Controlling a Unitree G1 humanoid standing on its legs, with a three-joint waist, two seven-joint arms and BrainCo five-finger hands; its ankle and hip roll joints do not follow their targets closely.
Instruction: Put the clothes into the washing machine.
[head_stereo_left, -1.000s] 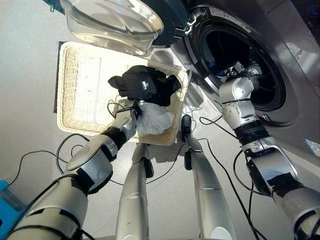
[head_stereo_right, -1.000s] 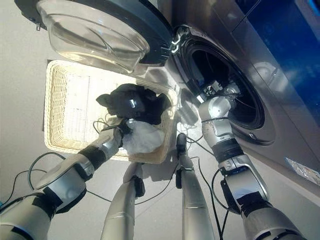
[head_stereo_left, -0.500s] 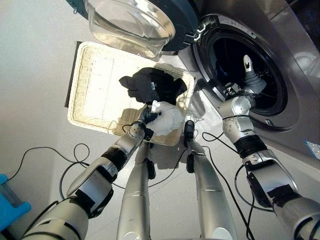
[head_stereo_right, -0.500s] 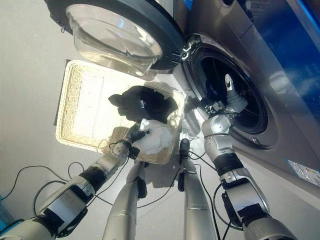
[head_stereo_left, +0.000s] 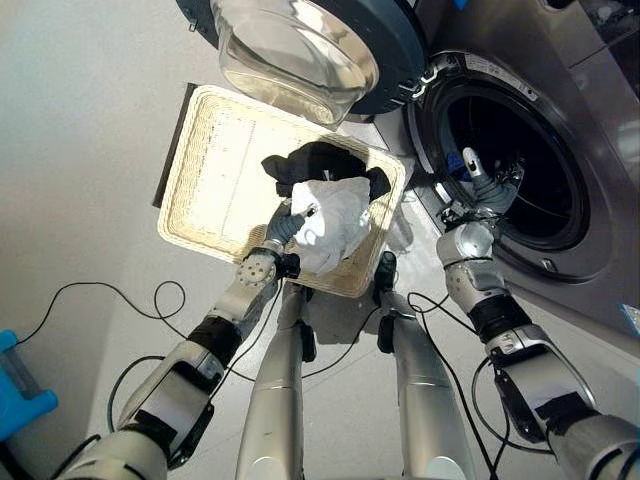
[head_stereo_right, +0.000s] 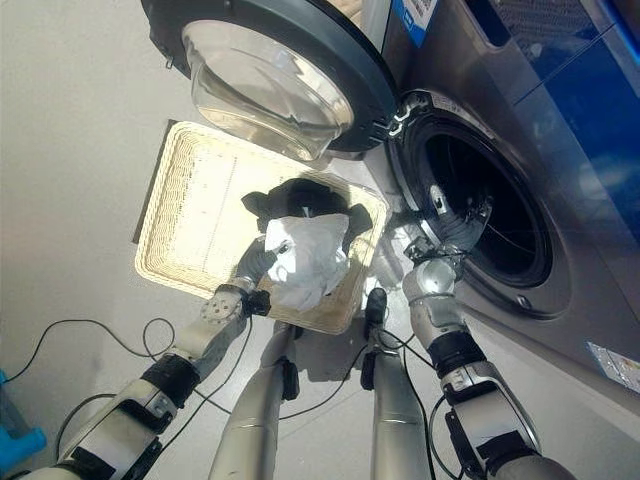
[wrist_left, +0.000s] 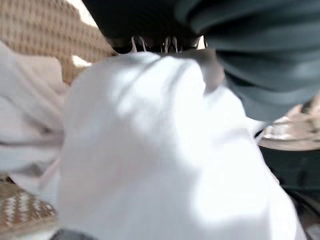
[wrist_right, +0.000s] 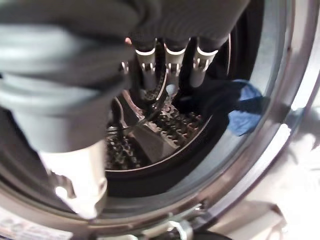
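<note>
Left eye view has the left hand (head_stereo_left: 285, 222) down in the wicker basket (head_stereo_left: 215, 165), fingers curled into a white garment (head_stereo_left: 335, 222) that it's got bunched up and lifted a bit off the basket floor. The cloth hangs just past the hand on its far side, spilling toward the basket's rim. Right behind the white piece, touching it, there's a black garment (head_stereo_left: 325, 160) lying in the basket corner beyond the hand. In the left wrist view the white cloth pretty much presses up against the hand, with basket weave (wrist_left: 42, 30) showing off to the side. The right hand (head_stereo_left: 483, 190) is up at the mouth of the washing machine (head_stereo_left: 560, 160), fingers straight and relaxed, holding nothing, pointing into the drum (wrist_right: 165, 130). In the right wrist view you can see a blue piece of cloth (wrist_right: 242, 112) already inside the drum, just past the fingertips and off to one side. The machine's door (head_stereo_left: 320, 45) is swung wide open, hanging over the far end of the basket, well beyond the left hand.
</note>
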